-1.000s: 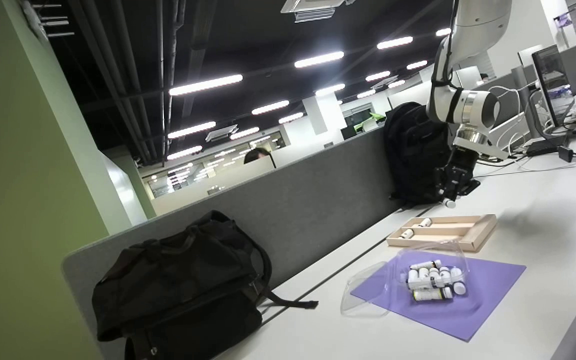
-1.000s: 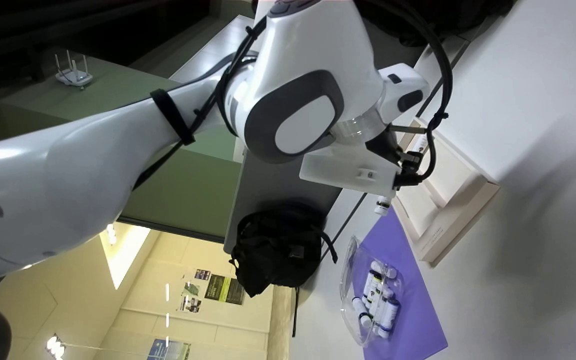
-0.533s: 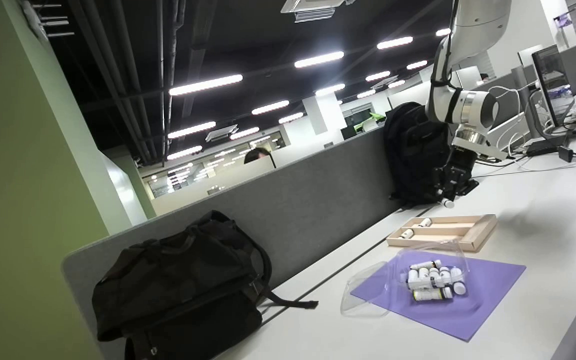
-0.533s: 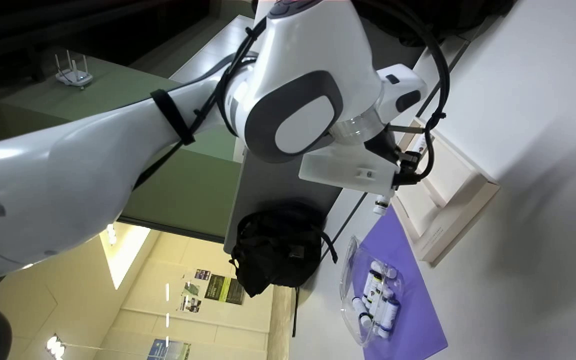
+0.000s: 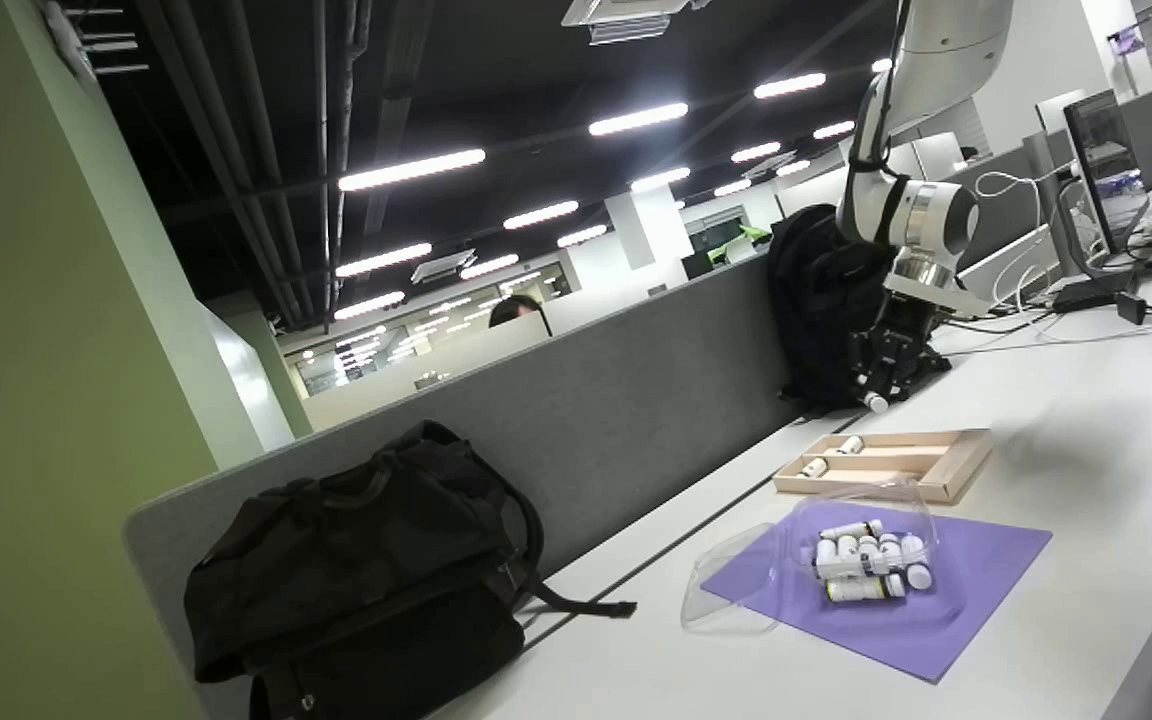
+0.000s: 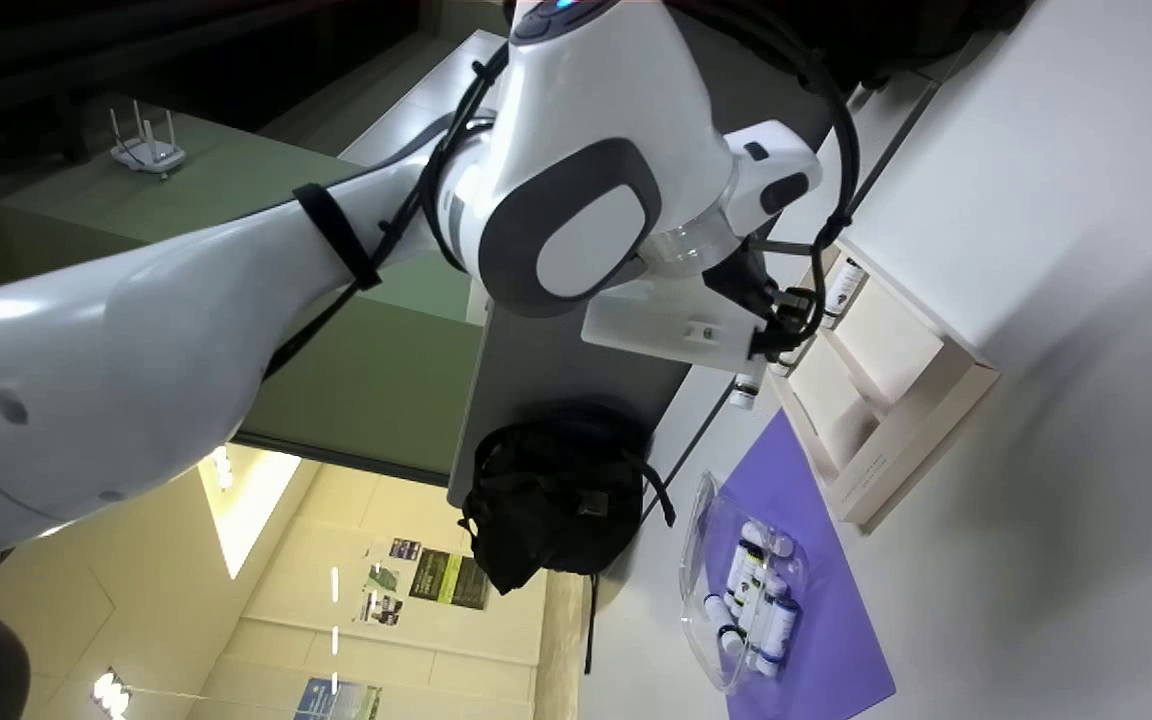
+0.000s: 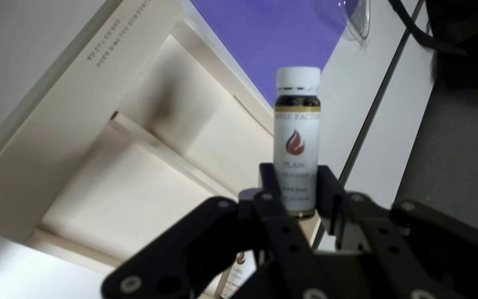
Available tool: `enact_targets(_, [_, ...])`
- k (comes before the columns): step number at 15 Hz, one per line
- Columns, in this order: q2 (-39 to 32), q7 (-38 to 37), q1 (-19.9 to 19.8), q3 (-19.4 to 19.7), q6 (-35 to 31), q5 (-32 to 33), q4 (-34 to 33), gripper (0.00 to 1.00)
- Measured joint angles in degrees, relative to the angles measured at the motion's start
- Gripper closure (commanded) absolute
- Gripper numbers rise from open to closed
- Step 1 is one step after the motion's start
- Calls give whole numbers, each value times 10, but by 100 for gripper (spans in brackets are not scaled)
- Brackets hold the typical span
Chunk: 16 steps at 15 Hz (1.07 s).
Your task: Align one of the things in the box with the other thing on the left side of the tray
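Note:
My gripper (image 7: 298, 182) is shut on a small white-labelled bottle (image 7: 296, 143) with a white cap. The bottle also shows below the fingers in both exterior views (image 5: 874, 402) (image 6: 745, 390). I hold it above the far end of the light-wood tray (image 5: 964, 468), apart from it. The tray also shows in the wrist view (image 7: 52, 112), with a divider between two compartments. Two bottles lie in the tray at its far end, one per compartment (image 5: 850, 445) (image 5: 814, 468); one shows partly behind my gripper in the wrist view (image 7: 237, 276).
A clear plastic box (image 5: 948, 595) with its lid (image 5: 736, 590) open holds several bottles (image 5: 861, 588) on a purple sheet (image 5: 996, 555). A grey partition (image 5: 656, 380) runs along the desk. Black backpacks (image 5: 366, 560) (image 5: 826, 310) stand against it. Cables and a monitor (image 5: 1104, 170) are behind the arm.
My gripper and the held bottle have shifted a little to the left in both exterior views, mostly in the last half second. The tray, its bottles and the box have not moved.

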State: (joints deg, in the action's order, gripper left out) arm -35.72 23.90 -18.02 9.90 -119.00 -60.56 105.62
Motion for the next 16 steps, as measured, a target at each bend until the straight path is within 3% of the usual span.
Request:
enact_targets(5, [-30,-80,10,-9,-5,6,-57,88])
enact_targets(16, [-167,-330,21,-21,44,46,-219,88])
